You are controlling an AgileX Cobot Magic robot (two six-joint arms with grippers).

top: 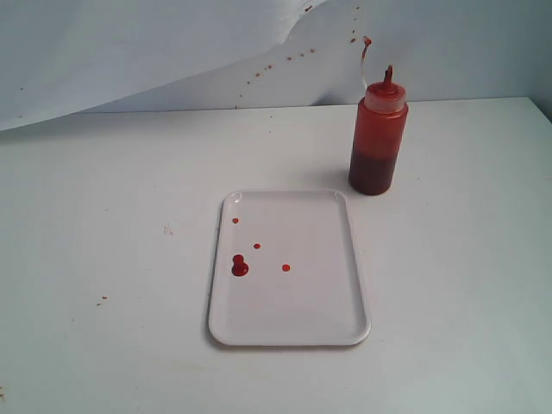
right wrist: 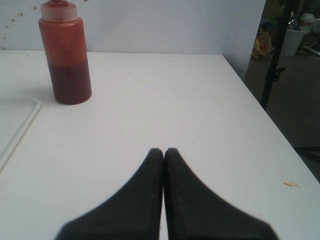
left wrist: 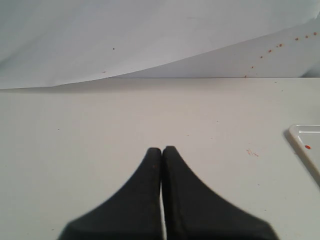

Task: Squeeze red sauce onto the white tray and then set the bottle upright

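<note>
while the bottle [top: 378, 142] is stood at the white tray's [top: 319, 297] one o'clock, left gripper [left wrist: 161, 150] and right gripper [right wrist: 163, 151] are closed. nothing is held.

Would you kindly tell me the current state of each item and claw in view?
bottle: upright on the table, cap on, partly full, ungripped.
white tray: flat on the table, beside the bottle.
red sauce: one blob and three small drops on the tray.
left claw: shut, empty.
right claw: shut, empty.
</note>
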